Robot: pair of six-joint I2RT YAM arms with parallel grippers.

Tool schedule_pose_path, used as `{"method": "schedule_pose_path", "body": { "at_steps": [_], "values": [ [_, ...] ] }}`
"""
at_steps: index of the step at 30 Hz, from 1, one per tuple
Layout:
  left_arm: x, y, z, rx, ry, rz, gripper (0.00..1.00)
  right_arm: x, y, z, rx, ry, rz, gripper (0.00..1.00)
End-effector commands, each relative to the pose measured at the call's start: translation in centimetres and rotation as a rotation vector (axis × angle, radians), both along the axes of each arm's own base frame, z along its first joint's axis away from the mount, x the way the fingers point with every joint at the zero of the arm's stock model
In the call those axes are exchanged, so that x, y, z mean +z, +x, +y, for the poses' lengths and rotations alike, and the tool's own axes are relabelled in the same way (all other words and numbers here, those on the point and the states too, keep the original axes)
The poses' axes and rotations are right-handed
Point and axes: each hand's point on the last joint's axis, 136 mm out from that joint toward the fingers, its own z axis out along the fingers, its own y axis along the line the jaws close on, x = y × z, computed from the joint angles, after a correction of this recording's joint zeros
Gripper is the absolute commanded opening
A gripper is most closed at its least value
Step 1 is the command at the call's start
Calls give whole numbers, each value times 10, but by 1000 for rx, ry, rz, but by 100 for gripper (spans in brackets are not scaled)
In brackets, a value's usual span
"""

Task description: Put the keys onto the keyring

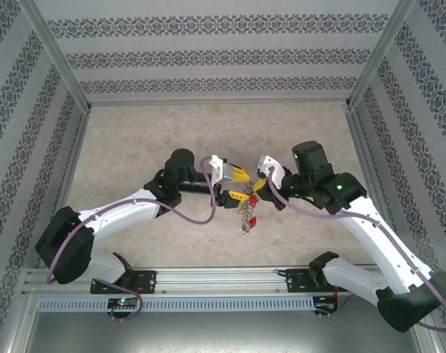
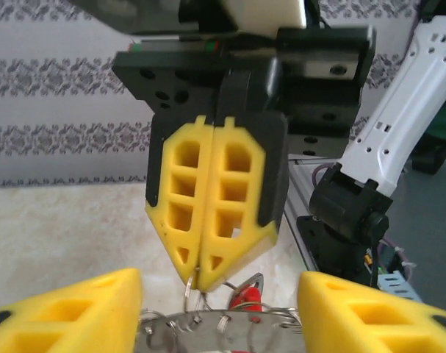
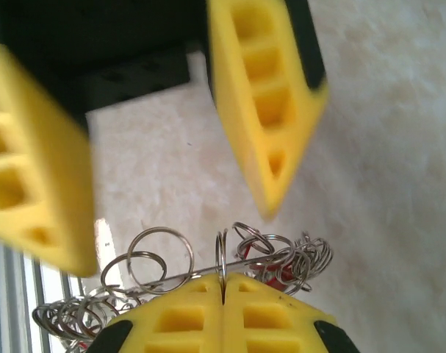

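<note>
Right end effector [image 3: 223,283] pressed together on a keyring [image 3: 160,261] loop; ring dangles over table [image 1: 134,147] centre, red-tagged key [image 1: 253,220] at 6 o'clock. Left end effector [image 1: 236,179] spread at its 9 o'clock. I read this as a mid-air regrasp; next, left closes on the ring.

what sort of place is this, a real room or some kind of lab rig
Most likely a robot test cell in a lab, not a home: wallpaper-print panels in aluminium framing, a left arm and right arm bolted to a rail, and a stone-look table.
</note>
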Motion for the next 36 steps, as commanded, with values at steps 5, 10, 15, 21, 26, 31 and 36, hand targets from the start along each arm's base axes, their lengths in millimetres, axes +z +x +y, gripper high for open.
{"method": "schedule_pose_path", "body": {
  "at_steps": [5, 10, 15, 21, 26, 31, 36],
  "values": [
    [24, 22, 53, 162, -10, -14, 64, 4, 37, -10, -494, 14, 266, 0],
    [15, 34, 59, 240, 88, 28, 63, 9, 51, -5, -716, 128, 444, 0],
    [6, 33, 49, 213, 112, 43, 61, 10, 61, 4, -898, 240, 636, 0],
    [-23, 23, 28, 192, 295, -84, 61, 15, 64, 20, -993, 408, 862, 0],
    [-27, 30, 30, 239, 305, -197, 61, 14, 58, 30, -991, 450, 1022, 0],
    [-23, 38, 31, 269, 329, -314, 59, 4, 49, 34, -990, 412, 1086, 0],
    [-14, 44, 30, 287, 318, -371, 54, -5, 46, 37, -997, 411, 1137, 0]
  ]
}}
